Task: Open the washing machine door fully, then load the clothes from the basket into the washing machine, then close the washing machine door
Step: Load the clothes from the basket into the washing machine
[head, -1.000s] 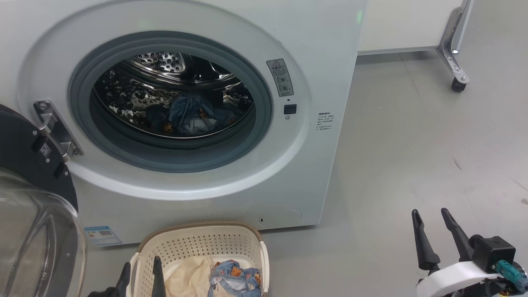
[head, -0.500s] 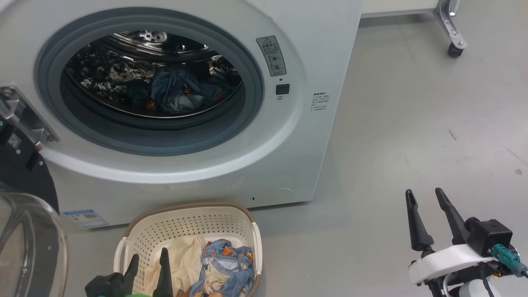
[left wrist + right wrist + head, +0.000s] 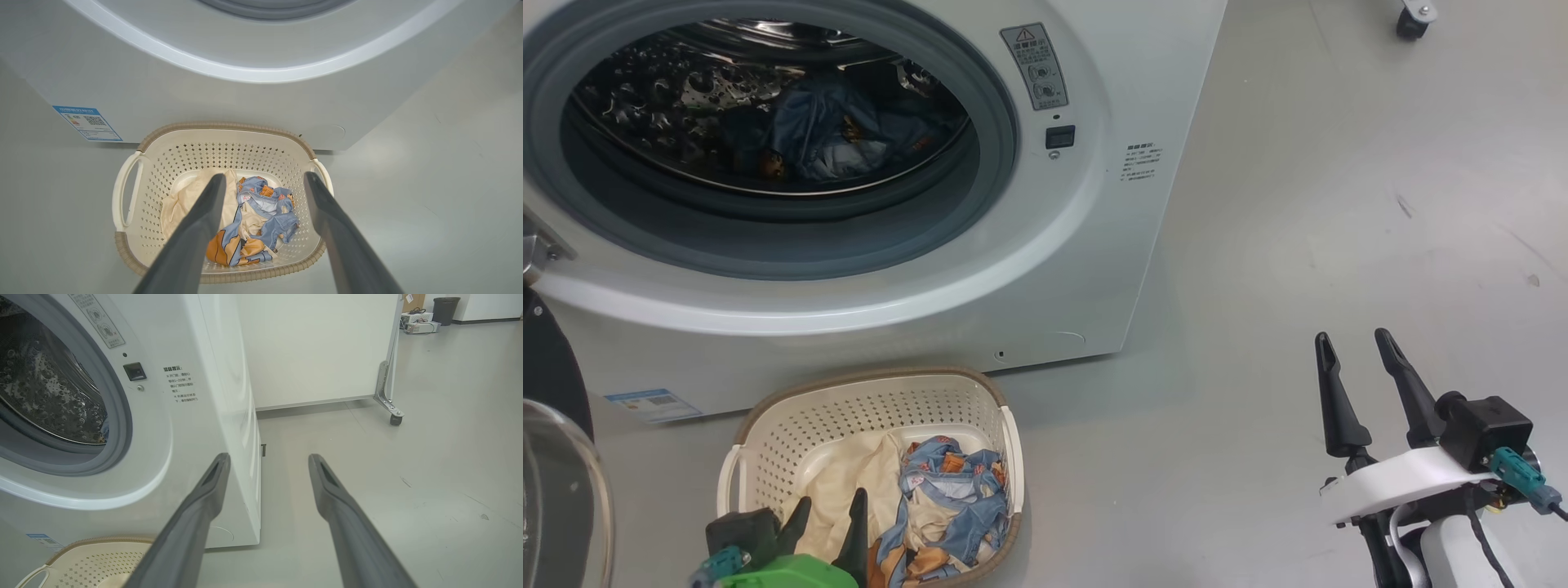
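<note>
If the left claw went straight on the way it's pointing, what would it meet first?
Probably the washing machine's front below the door opening: the open left claw points forward and only somewhat down, over the basket, though depth is unclear.

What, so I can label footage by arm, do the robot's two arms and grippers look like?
Both have two long, dark grey, tapering fingers. The left gripper sits on a bright green wrist shell with a black block and teal plug. The right gripper sits on a white wrist shell with a black box, teal connector and black cables.
</note>
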Robot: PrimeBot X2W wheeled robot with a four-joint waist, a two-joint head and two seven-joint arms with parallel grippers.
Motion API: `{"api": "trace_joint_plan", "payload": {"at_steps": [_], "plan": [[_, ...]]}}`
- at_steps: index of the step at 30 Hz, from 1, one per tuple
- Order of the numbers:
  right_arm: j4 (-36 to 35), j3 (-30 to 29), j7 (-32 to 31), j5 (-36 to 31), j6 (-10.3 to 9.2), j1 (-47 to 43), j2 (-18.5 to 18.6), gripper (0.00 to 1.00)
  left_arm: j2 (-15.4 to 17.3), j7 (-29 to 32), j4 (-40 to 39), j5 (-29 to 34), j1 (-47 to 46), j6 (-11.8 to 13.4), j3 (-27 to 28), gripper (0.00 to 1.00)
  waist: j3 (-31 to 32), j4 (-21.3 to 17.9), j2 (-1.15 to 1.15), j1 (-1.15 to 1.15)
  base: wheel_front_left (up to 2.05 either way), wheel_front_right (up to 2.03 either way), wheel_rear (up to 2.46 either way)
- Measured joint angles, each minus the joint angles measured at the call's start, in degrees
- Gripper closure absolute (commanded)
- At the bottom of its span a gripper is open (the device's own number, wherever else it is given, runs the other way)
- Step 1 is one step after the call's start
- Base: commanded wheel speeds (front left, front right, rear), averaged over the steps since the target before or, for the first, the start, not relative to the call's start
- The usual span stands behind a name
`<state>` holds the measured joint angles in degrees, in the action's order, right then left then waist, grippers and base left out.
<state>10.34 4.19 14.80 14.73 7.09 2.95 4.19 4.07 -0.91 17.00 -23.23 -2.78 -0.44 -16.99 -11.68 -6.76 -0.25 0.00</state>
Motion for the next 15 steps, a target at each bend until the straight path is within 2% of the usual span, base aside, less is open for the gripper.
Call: {"api": "trace_joint_plan", "payload": {"at_steps": [15], "plan": [[-0.11, 0.24, 0.00, -0.13, 0.00, 2.49, -0.36, 0.00, 1.21, 5.81, 4.45, -2.22, -4.43, -1.01, 0.53, 0.00, -4.64, -1.69, 0.00, 0.00, 0.00, 0.00, 0.00]]}}
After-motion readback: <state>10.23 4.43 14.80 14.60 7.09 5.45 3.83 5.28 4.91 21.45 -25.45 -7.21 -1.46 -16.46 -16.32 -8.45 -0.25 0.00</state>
